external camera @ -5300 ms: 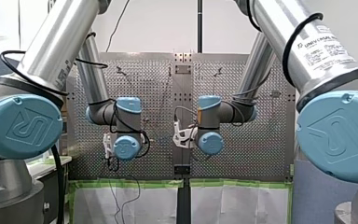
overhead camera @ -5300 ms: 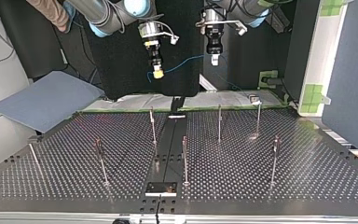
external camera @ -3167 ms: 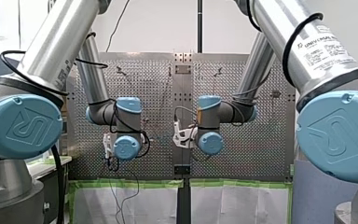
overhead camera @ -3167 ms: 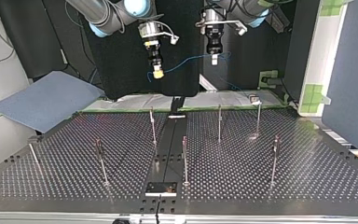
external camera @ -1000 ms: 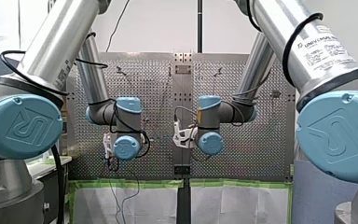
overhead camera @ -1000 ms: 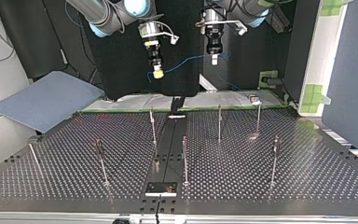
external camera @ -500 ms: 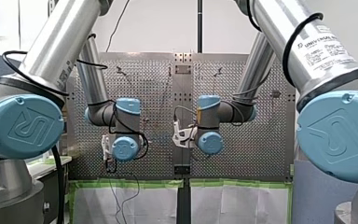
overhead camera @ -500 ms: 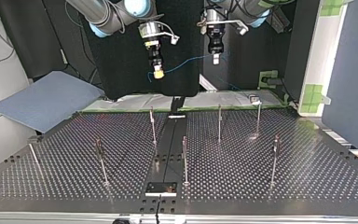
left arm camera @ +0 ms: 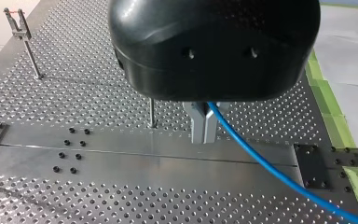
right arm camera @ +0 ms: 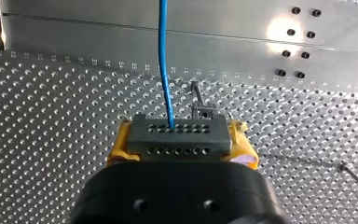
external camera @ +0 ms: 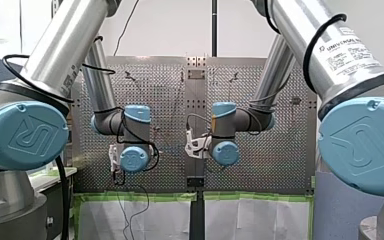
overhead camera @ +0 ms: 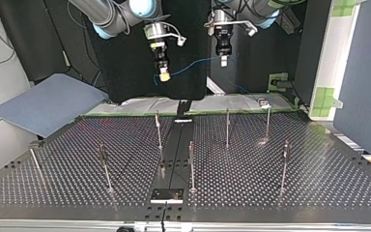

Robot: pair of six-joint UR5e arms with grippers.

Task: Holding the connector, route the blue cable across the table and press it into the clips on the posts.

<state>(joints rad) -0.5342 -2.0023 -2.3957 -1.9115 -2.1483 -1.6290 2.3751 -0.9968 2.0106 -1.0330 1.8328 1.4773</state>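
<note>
Our right gripper (overhead camera: 164,76) clamps the connector (right arm camera: 177,135); left gripper (left arm camera: 203,130) pinches the blue cable (left arm camera: 261,161) tight, slung midair between them above the table (overhead camera: 270,183); posts (overhead camera: 227,126) carry no cable yet; all clipping left, we reckon.

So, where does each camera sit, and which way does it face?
Front view: behind the arms, looking over the table; left arm and right arm frame it.
Top view: across the table, facing the arms; left fingers and right fingers hang beyond the posts.
Left wrist view: on the left wrist, looking along fingers shut on the blue cable.
Right wrist view: on the right wrist; fingers hold the connector.
Shared: top and wrist views show the cable.
</note>
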